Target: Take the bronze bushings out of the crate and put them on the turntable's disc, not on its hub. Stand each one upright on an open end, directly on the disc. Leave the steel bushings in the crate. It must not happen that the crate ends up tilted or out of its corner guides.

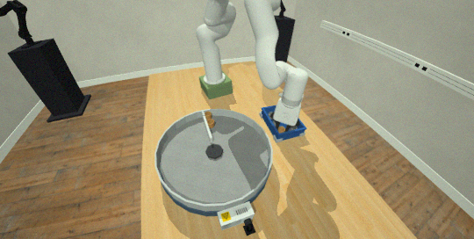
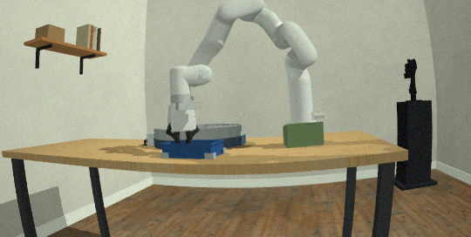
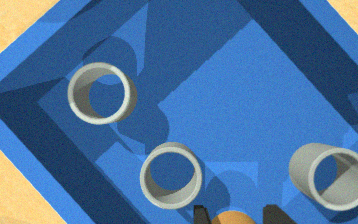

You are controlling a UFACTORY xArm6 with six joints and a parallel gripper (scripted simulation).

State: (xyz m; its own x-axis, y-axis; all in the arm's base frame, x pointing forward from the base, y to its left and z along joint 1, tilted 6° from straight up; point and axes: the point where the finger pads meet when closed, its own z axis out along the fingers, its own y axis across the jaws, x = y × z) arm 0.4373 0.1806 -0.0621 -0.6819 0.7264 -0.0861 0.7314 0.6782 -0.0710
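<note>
Crate [image 1: 269, 114] right of turntable [image 1: 263, 170] on table [image 1: 175, 90]; three bushings [image 3: 171, 175] inside crate.

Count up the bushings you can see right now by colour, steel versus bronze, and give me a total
Steel bushings: 3, all in the crate, at and.
Bronze bushings: 3, one in the gripper at and two on the turntable's disc at and.
Total: 6 bushings.
</note>
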